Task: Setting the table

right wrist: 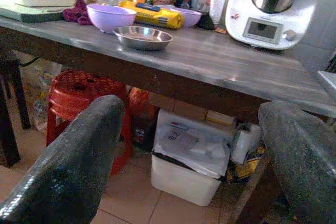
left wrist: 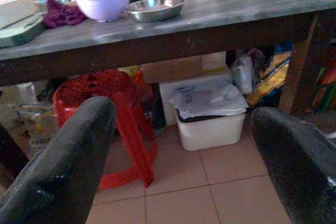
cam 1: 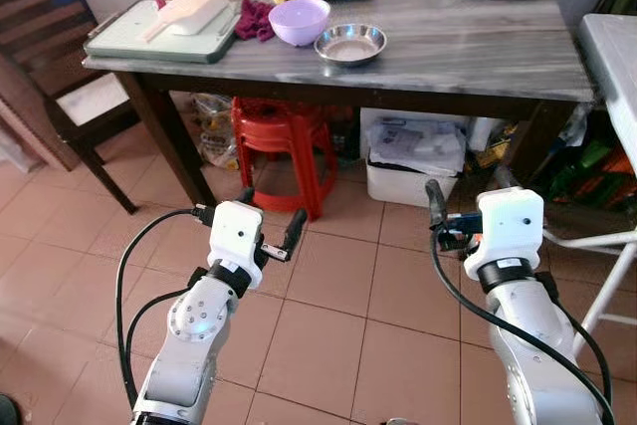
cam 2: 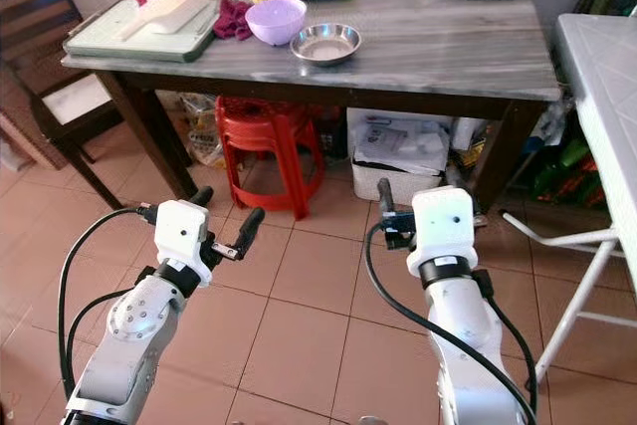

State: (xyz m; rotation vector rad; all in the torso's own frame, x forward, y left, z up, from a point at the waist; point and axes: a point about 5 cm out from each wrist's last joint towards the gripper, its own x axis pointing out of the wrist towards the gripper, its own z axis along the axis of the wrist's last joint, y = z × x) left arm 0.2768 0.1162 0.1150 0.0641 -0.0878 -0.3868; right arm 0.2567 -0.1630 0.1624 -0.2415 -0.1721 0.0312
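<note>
Both grippers, left [cam 1: 269, 228] and right [cam 2: 382, 208], are apart and hold nothing. The bowls [cam 1: 300, 20] sit untouched near the tabletop's [cam 1: 468, 47] front edge.

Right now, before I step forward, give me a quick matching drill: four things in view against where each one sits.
Things:
1. steel bowl
2. red stool
3. white bin
4. lilac bowl

Places:
A. under the table, robot's left side
B. on the table, nearest its front edge
C. on the table, beside the maroon cloth
D. under the table, to the right of the stool

Pairs: 1-B, 2-A, 3-D, 4-C
</note>
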